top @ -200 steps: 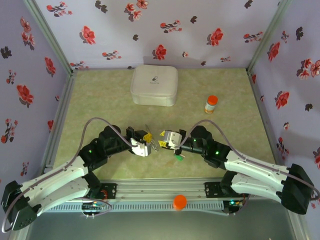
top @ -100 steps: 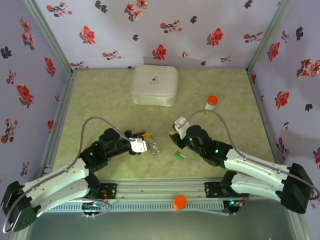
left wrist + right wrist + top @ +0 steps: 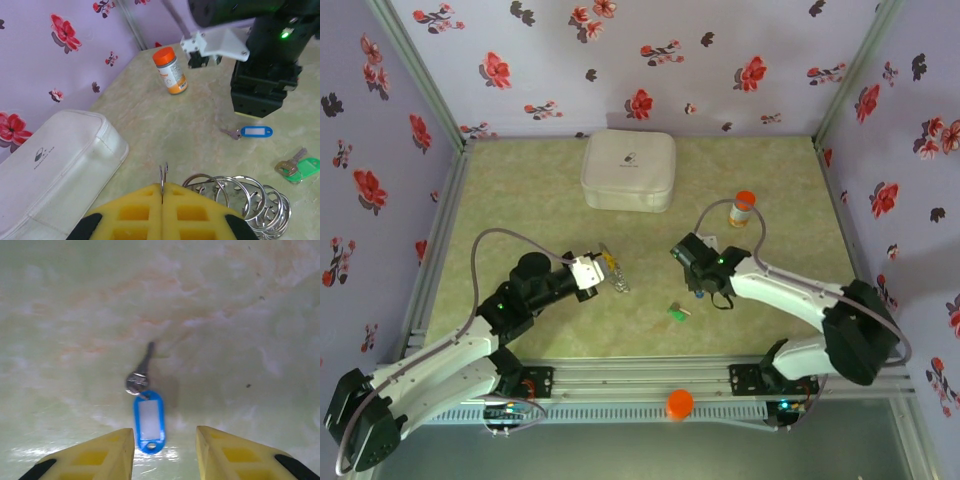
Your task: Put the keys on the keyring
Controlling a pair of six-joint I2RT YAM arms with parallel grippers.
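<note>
Where the yellow foam pads (image 3: pixel 125 215) of the left hand (image 3: pixel 162 200) meet, a thin dark wire loop, the keyring (image 3: pixel 162 175), is seen edge-on and pinched upright between them; the hand is closed on it. A chain of linked shiny silver wire rings (image 3: pixel 245 200) is noted just beside the pads, to their right. The right hand (image 3: pixel 164 434) is held open above the mottled, marble-patterned green surface (image 3: pixel 250 315), its yellow fingers (image 3: pixel 95 457) apart and gripping nothing. Between them, flat on the surface, the blue-tagged key (image 3: pixel 148 421) is recorded: a small silver blade and an oblong glossy blue tag with a white insert. The green-tagged key (image 3: pixel 297 167) is seen lying apart from it, nearer the arms' bases. A soft white rounded case (image 3: pixel 627 170) and an orange-capped bottle (image 3: pixel 743 208) are noted farther back.
</note>
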